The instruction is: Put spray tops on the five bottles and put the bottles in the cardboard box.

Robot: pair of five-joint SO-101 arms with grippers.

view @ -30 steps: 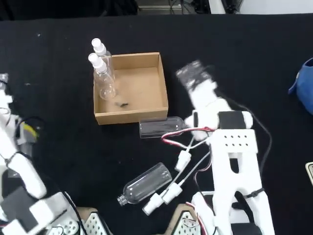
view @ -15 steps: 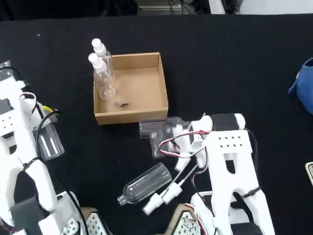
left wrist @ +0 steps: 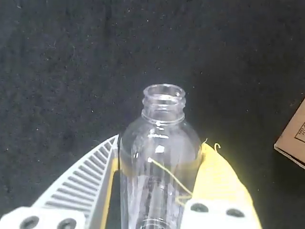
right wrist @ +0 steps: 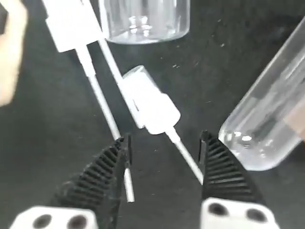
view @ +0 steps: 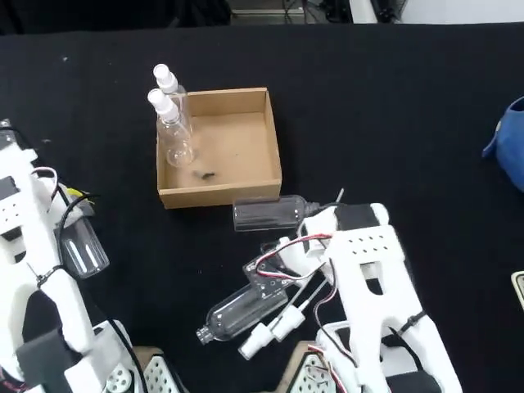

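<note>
My left gripper (left wrist: 161,149) is shut on a clear open-necked bottle (left wrist: 159,162), held over the black table at the left (view: 82,244). My right gripper (right wrist: 164,143) is open, its black fingers (right wrist: 109,164) low over the table on either side of a white spray top (right wrist: 150,109) with its dip tube. In the high view this gripper (view: 272,274) sits between two lying clear bottles (view: 266,213) (view: 244,307). Two more spray tops (view: 270,329) lie near the front edge. The cardboard box (view: 217,195) holds two capped bottles (view: 173,127) at its left wall.
A further spray top (right wrist: 71,21) and a bottle's base (right wrist: 143,16) lie just beyond the right gripper. A blue object (view: 508,147) sits at the table's right edge. The box corner (left wrist: 293,138) shows beside the held bottle.
The right arm swung from beside the box down toward the front, and its gripper now straddles a spray top. The left arm moved right with its bottle, then shifted slightly.
</note>
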